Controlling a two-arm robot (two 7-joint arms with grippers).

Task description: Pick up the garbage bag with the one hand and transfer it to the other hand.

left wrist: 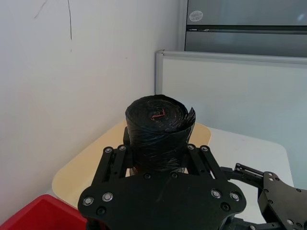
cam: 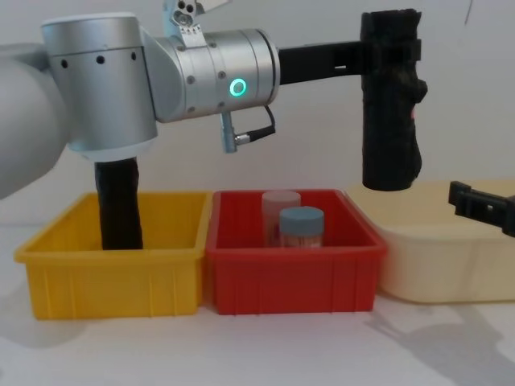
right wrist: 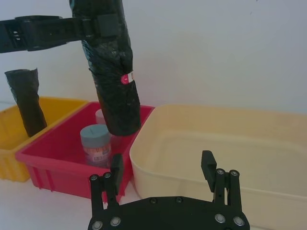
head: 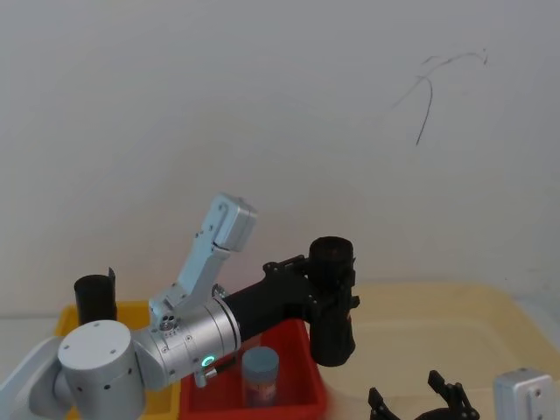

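the garbage bag (cam: 390, 121) is a thick black roll of crinkled film with a small pink-and-white sticker on its side. it hangs upright in mid-air, its lower end above the right rear corner of the red bin (cam: 294, 269). the left gripper (cam: 390, 50) is clamped around its upper part. the right gripper (right wrist: 163, 165) sits lower, to the right, fingers spread and empty, apart from the roll.

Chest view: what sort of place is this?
Likely an office-like robot test bench: plain white wall, yellow plastic bin and red plastic bin on a white tabletop, cream plastic bin on the right.
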